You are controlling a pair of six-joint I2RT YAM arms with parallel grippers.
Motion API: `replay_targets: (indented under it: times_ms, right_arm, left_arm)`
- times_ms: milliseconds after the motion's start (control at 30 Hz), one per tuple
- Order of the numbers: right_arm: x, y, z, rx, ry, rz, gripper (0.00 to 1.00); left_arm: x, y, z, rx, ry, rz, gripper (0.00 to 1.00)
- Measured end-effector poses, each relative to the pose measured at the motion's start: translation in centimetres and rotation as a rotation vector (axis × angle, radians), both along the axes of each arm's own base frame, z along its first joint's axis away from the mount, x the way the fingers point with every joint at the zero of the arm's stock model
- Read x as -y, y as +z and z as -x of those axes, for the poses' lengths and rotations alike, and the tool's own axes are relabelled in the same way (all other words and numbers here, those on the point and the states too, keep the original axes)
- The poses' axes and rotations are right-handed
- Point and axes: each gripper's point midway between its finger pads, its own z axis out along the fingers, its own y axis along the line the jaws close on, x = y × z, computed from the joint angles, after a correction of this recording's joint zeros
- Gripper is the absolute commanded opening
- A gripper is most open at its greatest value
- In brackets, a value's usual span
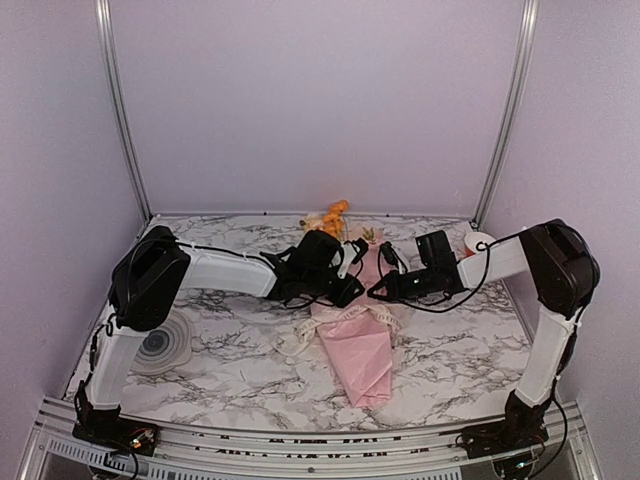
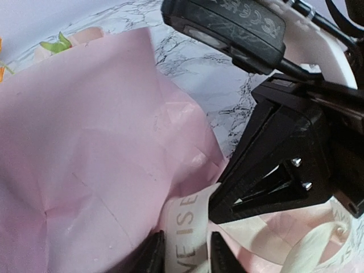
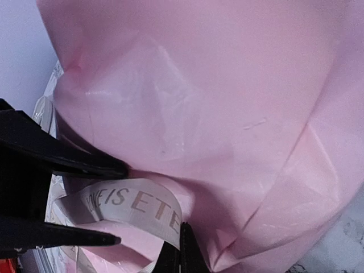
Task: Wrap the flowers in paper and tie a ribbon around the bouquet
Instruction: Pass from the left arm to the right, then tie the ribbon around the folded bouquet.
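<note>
The bouquet [image 1: 360, 350] lies on the marble table, a cone of pink paper [image 3: 199, 85] with its narrow end toward me. Orange flowers [image 1: 333, 214] show at the far wide end, and a green leaf [image 2: 57, 44] peeks out in the left wrist view. The cream ribbon [image 1: 345, 318] with printed letters crosses the cone's middle. My left gripper [image 2: 187, 250] is open, and the ribbon [image 2: 190, 222] lies loose between its fingers. My right gripper [image 3: 181, 239] is shut on the ribbon [image 3: 136, 207], close beside the left one. Both grippers meet over the cone [image 1: 352, 290] [image 1: 380, 290].
A round grey ringed disc [image 1: 160, 345] sits at the table's left, by the left arm. A small red-and-white bowl [image 1: 477, 243] stands at the far right, behind the right arm. A loose ribbon loop [image 1: 290, 345] lies left of the cone. Plain walls enclose the table [image 1: 470, 340].
</note>
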Motion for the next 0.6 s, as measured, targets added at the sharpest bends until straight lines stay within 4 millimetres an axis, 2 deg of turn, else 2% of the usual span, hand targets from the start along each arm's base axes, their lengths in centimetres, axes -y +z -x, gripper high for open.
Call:
replay_targets:
  times_ms: [67,167,267,467,533,600]
  right_arm:
    - [0.3,-0.2,-0.5,0.001,-0.021,0.022,0.0]
    - [0.4,-0.6,-0.8,-0.002,-0.036,0.039,0.0]
    - [0.7,-1.1,-0.8,-0.013,-0.048,0.058,0.0]
    - [1.1,-1.7,-0.8,-0.028,-0.061,0.078,0.0]
    - [1.1,-1.8,-0.8,-0.029,-0.061,0.078,0.0]
    - [1.1,-1.8,-0.8,-0.029,-0.061,0.078,0.0]
  left_arm:
    - [-0.1,0.2,0.3,0.013,-0.025,-0.022,0.52]
    - [-0.5,1.1,1.1,0.027,-0.07,-0.071,0.6]
    - [-1.8,3.0,2.4,0.032,-0.107,-0.104,0.66]
    - [-8.4,9.0,7.0,0.027,-0.074,-0.109,0.74]
    - [-11.2,9.4,8.2,0.001,-0.005,-0.112,0.75]
    - [-13.7,8.0,9.3,-0.047,0.056,-0.139,0.76]
